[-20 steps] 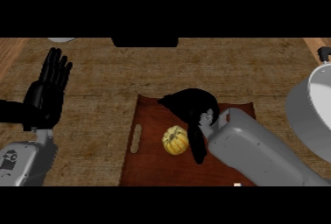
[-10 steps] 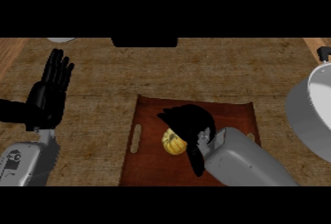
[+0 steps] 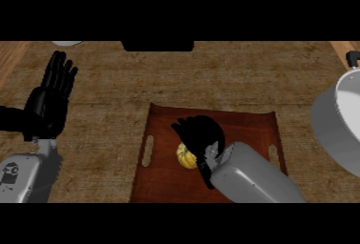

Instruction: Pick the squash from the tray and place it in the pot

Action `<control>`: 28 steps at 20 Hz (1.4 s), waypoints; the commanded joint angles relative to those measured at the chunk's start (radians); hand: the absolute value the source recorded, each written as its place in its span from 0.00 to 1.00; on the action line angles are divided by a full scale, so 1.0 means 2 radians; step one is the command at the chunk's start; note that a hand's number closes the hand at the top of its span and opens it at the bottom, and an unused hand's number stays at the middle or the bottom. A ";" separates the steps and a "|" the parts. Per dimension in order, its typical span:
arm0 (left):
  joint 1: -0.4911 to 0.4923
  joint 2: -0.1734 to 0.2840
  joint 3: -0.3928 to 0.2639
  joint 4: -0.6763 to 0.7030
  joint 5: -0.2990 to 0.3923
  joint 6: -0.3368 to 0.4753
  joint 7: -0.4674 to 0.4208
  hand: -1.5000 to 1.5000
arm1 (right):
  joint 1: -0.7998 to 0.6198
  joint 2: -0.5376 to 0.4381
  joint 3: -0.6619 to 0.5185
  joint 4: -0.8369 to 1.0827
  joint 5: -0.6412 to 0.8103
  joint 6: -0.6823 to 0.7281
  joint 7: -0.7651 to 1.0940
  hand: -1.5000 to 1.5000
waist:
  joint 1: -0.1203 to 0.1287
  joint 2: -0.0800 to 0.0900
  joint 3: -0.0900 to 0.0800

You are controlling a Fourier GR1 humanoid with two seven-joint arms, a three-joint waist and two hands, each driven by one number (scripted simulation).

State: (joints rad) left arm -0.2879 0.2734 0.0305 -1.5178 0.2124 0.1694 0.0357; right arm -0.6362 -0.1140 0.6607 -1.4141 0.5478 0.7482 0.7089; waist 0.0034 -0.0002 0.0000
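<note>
A small yellow squash (image 3: pixel 184 157) lies on the brown tray (image 3: pixel 243 125) in the lower middle of the head view. My right hand (image 3: pixel 202 138) hovers right over it, fingers stretched up and to the left past the squash, thumb pointing down; it covers the squash's right part. The fingers do not look curled round the squash. A big grey pot (image 3: pixel 332 127) stands at the right edge, cut off by the view. My left hand (image 3: pixel 48 101) rests open at the left, fingers up.
The tray has slot handles on its left side (image 3: pixel 147 151) and right side (image 3: pixel 274 153). A dark block (image 3: pixel 158 45) and a pale object (image 3: pixel 67 43) sit at the counter's far edge. The pot's black handle (image 3: pixel 352 58) shows at the upper right.
My right hand has moved down and to the left across the tray, from beside the squash to directly over it. The left hand has stayed still.
</note>
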 commanded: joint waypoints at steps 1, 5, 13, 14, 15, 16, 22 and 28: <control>-0.003 -0.010 -0.002 -0.005 -0.014 0.000 0.001 0.50 | 0.018 0.031 0.004 0.033 0.044 -0.013 -0.005 0.00 | 0.000 0.000 0.000; -0.025 -0.005 0.018 0.052 -0.007 -0.027 -0.026 0.50 | 0.004 0.029 0.000 0.104 0.085 -0.054 -0.089 0.00 | 0.001 0.001 0.000; 0.028 -0.032 0.006 -0.023 -0.026 -0.006 -0.010 0.50 | 0.029 0.040 -0.014 0.156 0.133 -0.090 -0.158 0.00 | 0.002 0.000 0.000; 0.038 -0.036 -0.004 -0.029 -0.033 -0.010 -0.015 0.50 | 0.037 0.052 -0.011 0.165 0.131 -0.086 -0.157 0.00 | 0.002 0.000 0.000; 0.019 -0.020 0.008 -0.039 -0.027 -0.015 0.024 0.50 | 0.028 0.056 -0.002 0.132 0.115 -0.067 -0.127 0.00 | 0.002 0.000 0.000; -0.005 -0.007 0.023 -0.025 -0.024 -0.015 0.026 0.50 | 0.037 0.045 0.004 0.151 0.135 -0.074 -0.181 1.00 | 0.001 0.000 0.000; 0.030 -0.022 0.021 -0.010 -0.012 -0.038 -0.017 0.50 | 0.039 0.036 0.036 0.158 0.154 -0.109 -0.256 1.00 | 0.002 0.000 0.000; -0.017 -0.033 0.017 0.009 -0.040 -0.007 0.001 0.50 | 0.041 0.056 0.068 0.161 0.158 -0.151 -0.212 1.00 | 0.001 0.001 0.000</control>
State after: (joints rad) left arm -0.2924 0.2252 0.0694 -1.5246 0.1595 0.1300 0.0438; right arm -0.6164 -0.0385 0.7246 -1.1001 0.8752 0.4873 0.2867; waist 0.0020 -0.0156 -0.0046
